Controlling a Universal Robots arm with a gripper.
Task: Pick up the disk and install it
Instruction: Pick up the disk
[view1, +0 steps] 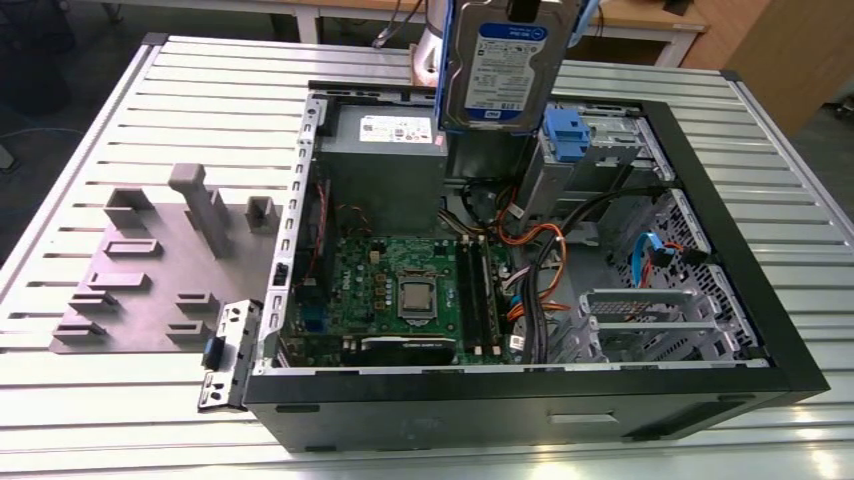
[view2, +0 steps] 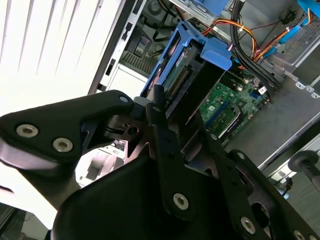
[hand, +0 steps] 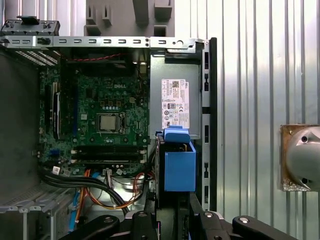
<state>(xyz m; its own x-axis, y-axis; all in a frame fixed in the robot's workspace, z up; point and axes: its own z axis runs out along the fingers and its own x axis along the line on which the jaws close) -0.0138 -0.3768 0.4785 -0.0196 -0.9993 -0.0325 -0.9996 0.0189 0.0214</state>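
The disk (view1: 497, 70), a silver drive with a white-and-blue label and blue rails, hangs upright above the far side of the open computer case (view1: 534, 390), over the gap between the grey power-supply box (view1: 380, 135) and the blue tab with its metal cage (view1: 567, 132). In the second wrist view my gripper (view2: 170, 112) is shut on the disk (view2: 186, 80), with a black finger (view2: 159, 107) pressed against its blue rail. In the first wrist view the disk's blue bracket end (hand: 179, 164) sticks out past the gripper (hand: 172, 220), beside the power supply (hand: 175, 105).
The case lies on its side on a slatted metal table (view1: 747, 150). Inside it are the green motherboard (view1: 400, 290), orange and black cables (view1: 534, 250) and a grey drive cage (view1: 641, 320). A grey fixture plate (view1: 147, 270) with upright blocks sits at the exterior view's left.
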